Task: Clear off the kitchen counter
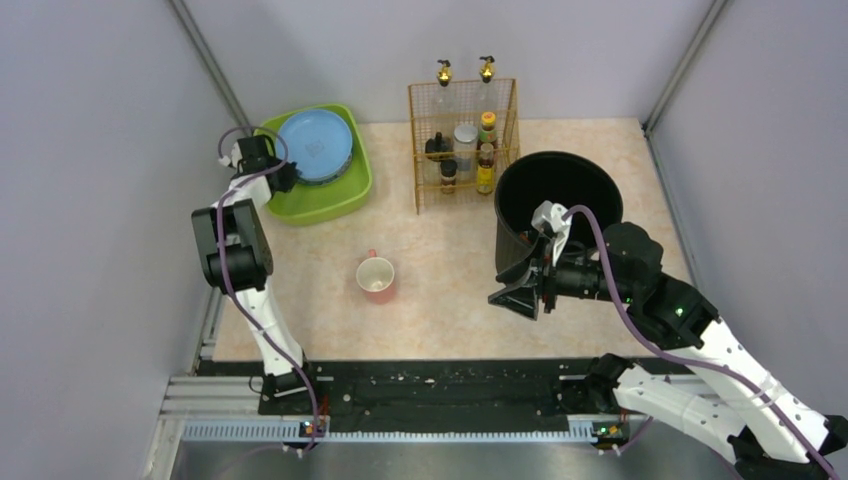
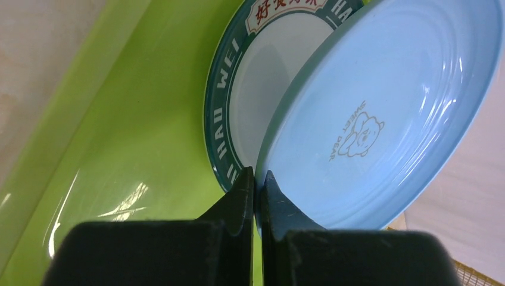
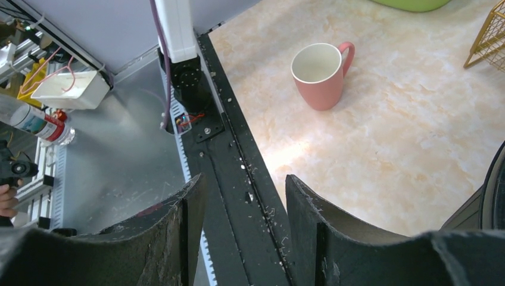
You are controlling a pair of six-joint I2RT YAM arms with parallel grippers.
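Your left gripper [image 2: 257, 179] pinches the blue plate [image 2: 381, 107] by its rim, in the green tub [image 2: 137, 137] — probably slick, breakable. Your right gripper [image 3: 244, 205] gapes empty — the pink mug [image 3: 321, 74] stands mid kitchen counter [image 3: 417, 137].

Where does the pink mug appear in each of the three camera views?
Top external: the pink mug stands upright on the kitchen counter, a little left of centre, between the two arms.
Left wrist: not in it.
Right wrist: the mug is in the upper middle, with its handle to the right.
Shared landmark: the green tub, seen in all three views.
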